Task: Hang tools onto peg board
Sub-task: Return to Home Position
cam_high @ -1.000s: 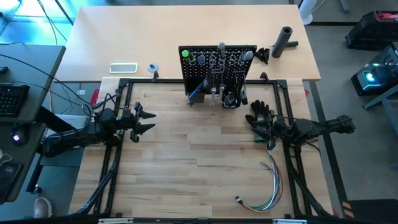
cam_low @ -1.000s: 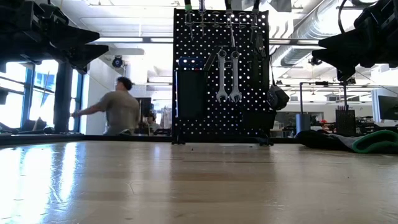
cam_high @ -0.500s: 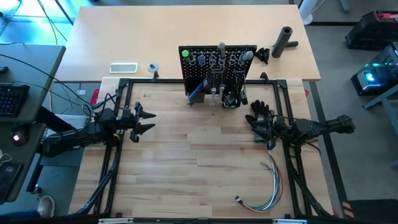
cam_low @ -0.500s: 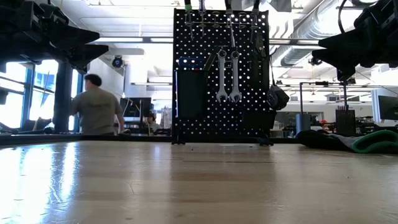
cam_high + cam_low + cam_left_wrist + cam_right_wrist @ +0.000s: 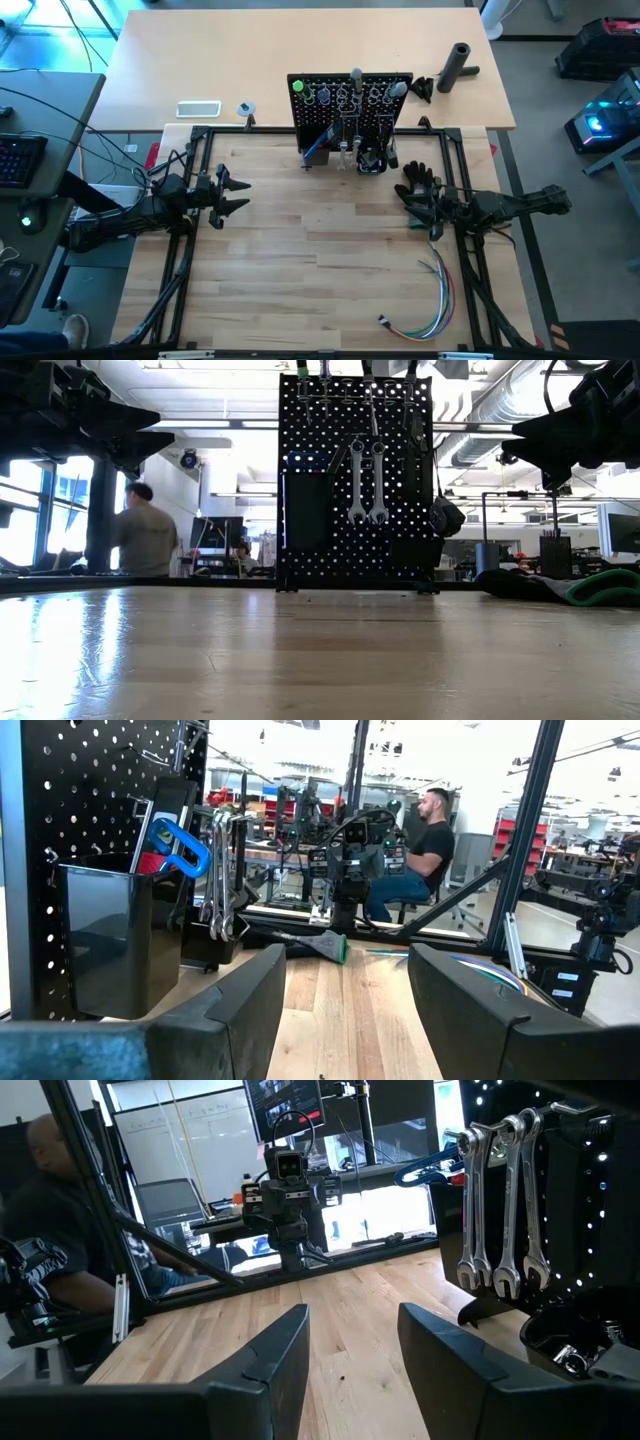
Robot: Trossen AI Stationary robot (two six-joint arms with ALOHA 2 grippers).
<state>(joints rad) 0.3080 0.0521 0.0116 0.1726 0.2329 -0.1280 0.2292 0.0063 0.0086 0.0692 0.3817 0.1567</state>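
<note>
The black peg board point(image 5: 350, 110) stands upright at the table's far middle, with silver wrenches point(image 5: 366, 482) and other tools hanging on it; it also shows in the left wrist view point(image 5: 90, 840) and the right wrist view point(image 5: 540, 1200). My left gripper point(image 5: 238, 195) is open and empty over the table's left side. My right gripper point(image 5: 408, 205) is open and empty over the table's right side, above a black glove point(image 5: 420, 185).
A bundle of coloured wires point(image 5: 432, 300) lies near the front right. A black cylinder point(image 5: 458, 66), a white phone-like slab point(image 5: 198, 109) and a small round thing point(image 5: 245, 108) lie on the far table. A person point(image 5: 140, 540) moves in the room behind.
Both arms have kept still. A person in the room behind the table has walked toward the left in the low view.
</note>
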